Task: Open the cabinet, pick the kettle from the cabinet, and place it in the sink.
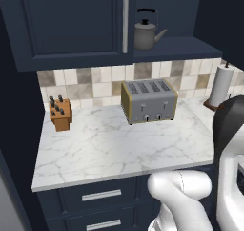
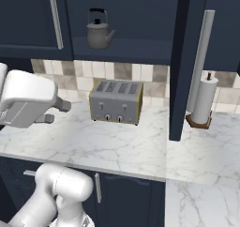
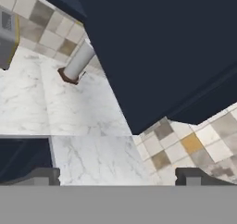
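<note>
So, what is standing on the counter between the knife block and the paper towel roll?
The toaster stands between the knife block and the paper towel roll, against the tiled wall, in the left base view.

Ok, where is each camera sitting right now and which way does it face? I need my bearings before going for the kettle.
Left base view: behind the arm's left, looking forward and down at the counter, toaster and kettle in the open cabinet; white arm at lower right.
Right base view: behind the right, same scene; arm at lower left.
Hand view: along the open gripper, rolled, facing the open door's inner face and paper towel roll.
Both base views share the kettle, toaster and paper towel roll.
</note>
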Available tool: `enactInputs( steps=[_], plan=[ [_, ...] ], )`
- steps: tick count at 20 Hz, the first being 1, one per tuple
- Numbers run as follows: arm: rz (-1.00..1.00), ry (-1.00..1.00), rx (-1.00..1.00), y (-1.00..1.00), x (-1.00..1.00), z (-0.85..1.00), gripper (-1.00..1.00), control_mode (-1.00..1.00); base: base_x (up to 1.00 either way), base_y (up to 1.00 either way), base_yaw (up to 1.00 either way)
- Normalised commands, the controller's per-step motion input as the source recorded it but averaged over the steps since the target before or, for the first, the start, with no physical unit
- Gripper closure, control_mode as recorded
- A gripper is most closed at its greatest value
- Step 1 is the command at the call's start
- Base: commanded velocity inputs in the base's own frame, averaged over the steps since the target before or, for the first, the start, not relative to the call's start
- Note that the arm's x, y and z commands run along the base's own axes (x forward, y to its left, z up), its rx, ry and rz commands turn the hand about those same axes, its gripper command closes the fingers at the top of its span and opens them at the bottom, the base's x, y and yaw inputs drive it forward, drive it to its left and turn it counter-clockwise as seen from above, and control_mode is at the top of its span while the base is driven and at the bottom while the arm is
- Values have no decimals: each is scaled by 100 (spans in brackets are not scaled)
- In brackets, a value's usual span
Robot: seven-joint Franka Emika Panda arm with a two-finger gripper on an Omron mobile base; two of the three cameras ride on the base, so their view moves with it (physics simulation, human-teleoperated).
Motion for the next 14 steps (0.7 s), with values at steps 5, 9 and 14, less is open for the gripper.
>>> enactInputs(
  steps=[5, 9, 14],
  plan=[
    [-2, 0, 17, 64, -24, -1, -100, -100, 0, 0, 0],
    [-2, 0, 18, 52, -14, 0, -100, -100, 0, 0, 0],
    [0, 2, 26, 32, -4, 0, -100, -100, 0, 0, 0]
  ],
)
